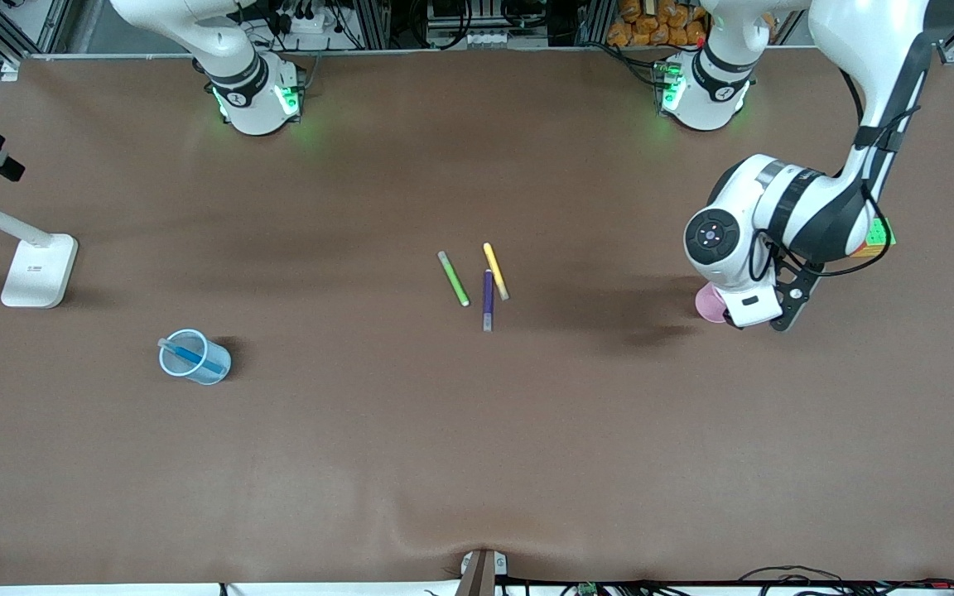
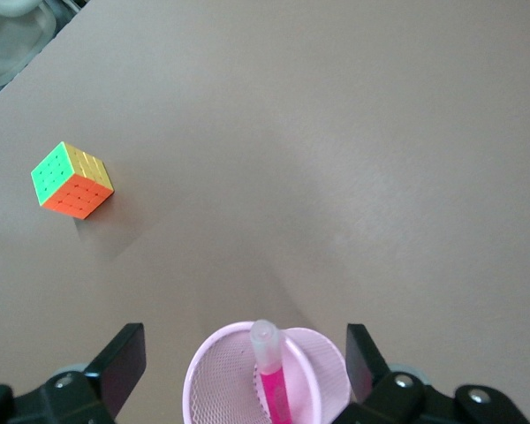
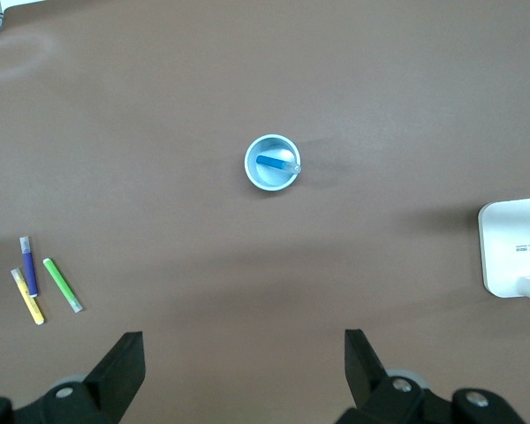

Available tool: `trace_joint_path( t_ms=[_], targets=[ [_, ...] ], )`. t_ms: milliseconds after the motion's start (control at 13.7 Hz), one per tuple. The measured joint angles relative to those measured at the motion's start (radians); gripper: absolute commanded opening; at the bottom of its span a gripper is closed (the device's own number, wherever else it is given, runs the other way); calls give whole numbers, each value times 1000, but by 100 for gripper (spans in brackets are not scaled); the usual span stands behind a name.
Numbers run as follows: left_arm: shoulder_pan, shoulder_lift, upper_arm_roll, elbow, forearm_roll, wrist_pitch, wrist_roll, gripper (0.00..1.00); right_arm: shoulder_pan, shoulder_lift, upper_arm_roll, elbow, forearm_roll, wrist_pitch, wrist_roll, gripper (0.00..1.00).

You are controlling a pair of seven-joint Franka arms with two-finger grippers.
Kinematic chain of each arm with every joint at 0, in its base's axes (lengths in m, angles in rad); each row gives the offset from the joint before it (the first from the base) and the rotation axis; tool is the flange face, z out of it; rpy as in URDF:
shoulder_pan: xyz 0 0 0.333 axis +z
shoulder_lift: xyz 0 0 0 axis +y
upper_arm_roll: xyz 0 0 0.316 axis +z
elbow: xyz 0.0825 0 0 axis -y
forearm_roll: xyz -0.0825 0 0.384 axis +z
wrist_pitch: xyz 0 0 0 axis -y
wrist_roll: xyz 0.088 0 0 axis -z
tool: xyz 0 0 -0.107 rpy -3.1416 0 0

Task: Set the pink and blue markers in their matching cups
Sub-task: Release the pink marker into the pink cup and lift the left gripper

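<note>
The left pincer hangs just over the pink cup near the left arm's end of the worktop. Its fingers stand wide apart and hold nothing. The pink marker stands in that cup, leaning on the rim with its pale cap up. In the front view the arm hides most of the cup, and the marker cannot be seen there at all. A colorful cube sits near the cup; in the front view only a green corner of it peeks out.

The right pincer waits high over the worktop, fingers wide and empty. It shows at the left edge of the front view.

The blue cup stands toward the right arm's end, with the blue marker leaning inside it.

Near the middle lie a green marker, a yellow marker and a purple marker. The yellow and purple ones touch. A white stand sits by the edge at the right arm's end.
</note>
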State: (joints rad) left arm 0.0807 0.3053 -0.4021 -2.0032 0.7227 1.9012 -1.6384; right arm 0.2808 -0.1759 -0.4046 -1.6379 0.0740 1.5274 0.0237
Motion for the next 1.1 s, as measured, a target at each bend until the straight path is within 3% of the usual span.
trace_joint_path(
  t_ms=[438,658,1096],
  targets=[
    [60,-32,-1,116,-202,-11,308,100,3,0,25,33,-4,-32,-1,100],
    [75,-80,-4,128,-308,-20,464,100,4,-1,70,41,-56,-41,-1,100],
    [75,-153,-15,133,-348,-66,719,100,2,-1,82,45,-74,-52,-1,100]
  ],
)
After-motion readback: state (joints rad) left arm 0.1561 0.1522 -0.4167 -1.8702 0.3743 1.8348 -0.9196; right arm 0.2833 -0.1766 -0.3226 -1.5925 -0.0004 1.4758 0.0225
